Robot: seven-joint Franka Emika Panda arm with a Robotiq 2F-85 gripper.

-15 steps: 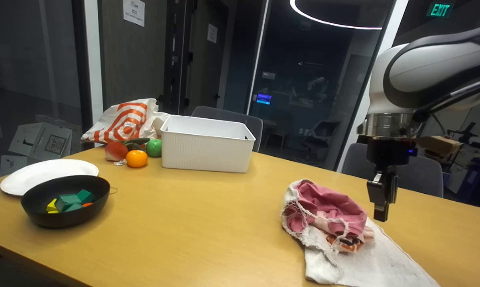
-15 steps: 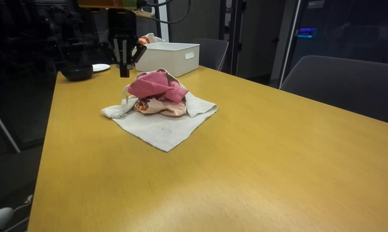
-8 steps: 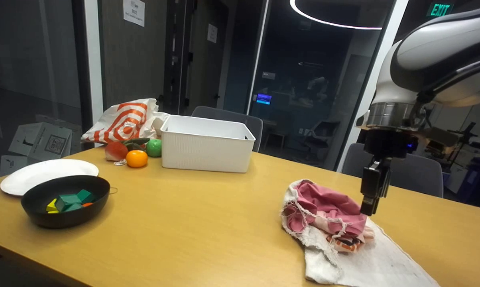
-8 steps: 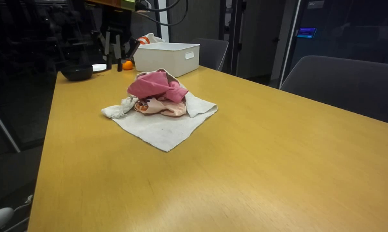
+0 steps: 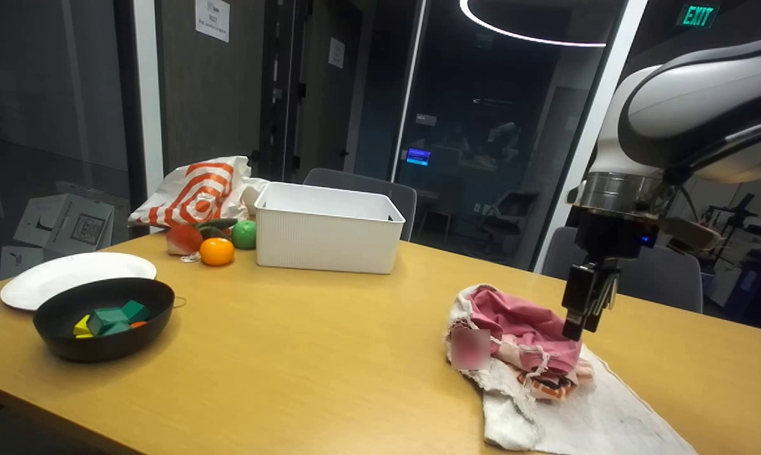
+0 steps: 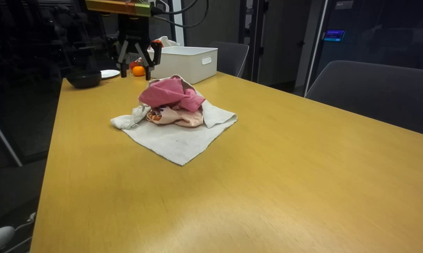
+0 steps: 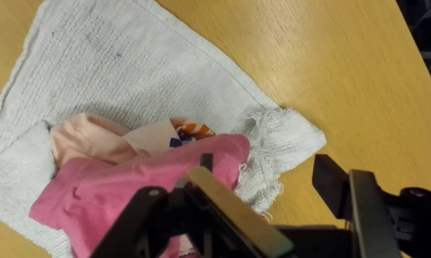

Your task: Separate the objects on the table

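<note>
Broadly, it all rests on the yellow-brown table [image 6: 303,175], with the arm [image 5: 690,120] reaching in from the right of an exterior view and the white bin [image 5: 327,243] standing farther along, well apart. Near the arm, the white towel [image 7: 104,68] lies partly flat, some of its edges folded up around a heap [image 6: 176,105] that I take to be what wants separating. Uppermost in that heap is the pink cloth [image 6: 166,93], bunched over a peach printed cloth [image 6: 188,118] that shows along one side; none of the three is parted yet. What the next move turns on, I'd judge, is a sideways offset: in the wrist view the pink cloth's long axis slants from lower left to upper right, and most of it lies left of the gap between the fingers [image 7: 330,186], so one finger appears over the pink and its mate over the table beside the towel. In an exterior view the heap sits below and to the right of the gripper [image 6: 136,75]. Its jaws stand well apart with nothing held between them. A fingertip overlaps the pink edge in an exterior view, but I cannot tell whether they touch.
</note>
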